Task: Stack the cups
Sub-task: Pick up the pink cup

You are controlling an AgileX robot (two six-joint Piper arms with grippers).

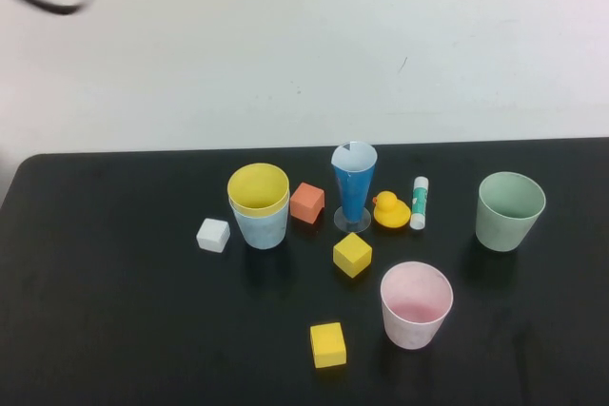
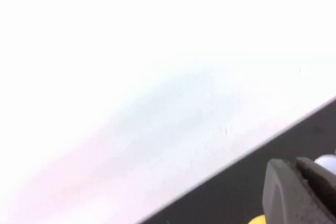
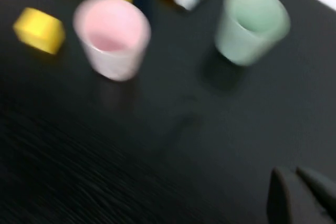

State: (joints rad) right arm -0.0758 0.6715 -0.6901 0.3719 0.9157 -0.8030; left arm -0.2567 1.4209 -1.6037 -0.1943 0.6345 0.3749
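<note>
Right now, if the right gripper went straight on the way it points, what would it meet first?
Probably bare table. The right gripper, shut, aims between the pink cup and the pale green cup; depth is unclear. The left gripper, shut, is off near the table's far edge.

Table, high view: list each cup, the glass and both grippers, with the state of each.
yellow cup: upright, nested in the light blue cup
light blue cup: upright, holds the yellow cup
pink cup: upright, alone, empty
pale green cup: upright, alone
dark-blue cone glass: upright on its clear foot
left gripper: shut, raised off the table, empty
right gripper: shut, above the table, empty
</note>
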